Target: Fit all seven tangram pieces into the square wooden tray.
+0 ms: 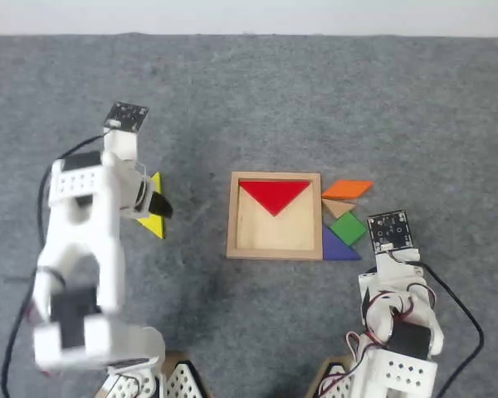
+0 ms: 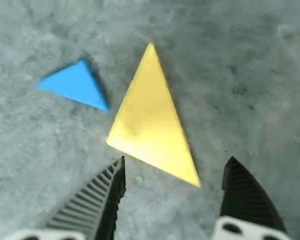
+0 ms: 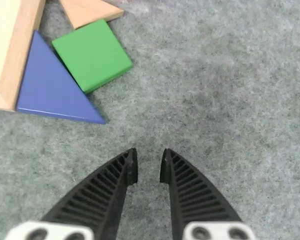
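No readable text, labels, numbers or signs anywhere.

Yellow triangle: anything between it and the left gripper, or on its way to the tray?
Nothing visible. The left gripper is open just over the yellow triangle; bare mat runs from there to the wooden tray.

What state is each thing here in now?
Tray: holds one piece
Red triangle: in tray
Yellow triangle: outside tray
Light blue triangle: outside
Green square: outside
Dark blue triangle: outside
Tan triangle: outside
Orange piece: outside
Left end effector: open, empty
Right end effector: slightly open, empty
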### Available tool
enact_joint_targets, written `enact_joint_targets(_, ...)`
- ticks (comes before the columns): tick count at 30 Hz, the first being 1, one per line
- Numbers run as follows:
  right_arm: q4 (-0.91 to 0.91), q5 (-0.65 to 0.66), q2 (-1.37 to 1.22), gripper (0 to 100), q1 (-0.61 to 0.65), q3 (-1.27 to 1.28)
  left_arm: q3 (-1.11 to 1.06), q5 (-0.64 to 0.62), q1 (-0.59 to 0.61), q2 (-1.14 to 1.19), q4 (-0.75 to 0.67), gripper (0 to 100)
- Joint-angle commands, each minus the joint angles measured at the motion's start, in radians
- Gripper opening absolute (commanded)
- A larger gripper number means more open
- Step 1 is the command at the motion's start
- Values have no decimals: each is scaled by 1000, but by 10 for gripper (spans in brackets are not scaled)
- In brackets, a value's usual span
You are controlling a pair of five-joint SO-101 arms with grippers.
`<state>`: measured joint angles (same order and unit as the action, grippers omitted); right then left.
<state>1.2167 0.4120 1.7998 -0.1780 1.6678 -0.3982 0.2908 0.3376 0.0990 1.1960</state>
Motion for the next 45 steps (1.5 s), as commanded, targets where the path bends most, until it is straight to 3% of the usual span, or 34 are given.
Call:
enact_joint_targets(1, 8, 14, 15, 91, 4, 15, 193, -35, 35, 212, 28, 325)
enact_joint_targets(5, 8, 14, 15, 91, 5, 15, 298, -40, 61, 328, 77, 368)
enact_joint_targets(14, 8, 14, 15, 91, 5, 15, 318, -32, 66, 316, 86, 368)
enact_joint_targets(22, 8, 14, 15, 91, 5, 15, 312, -40, 3, 325, 91, 367)
enact_joint_targets(45, 8, 14, 15, 91, 5, 15, 245, -34, -41, 325, 103, 291)
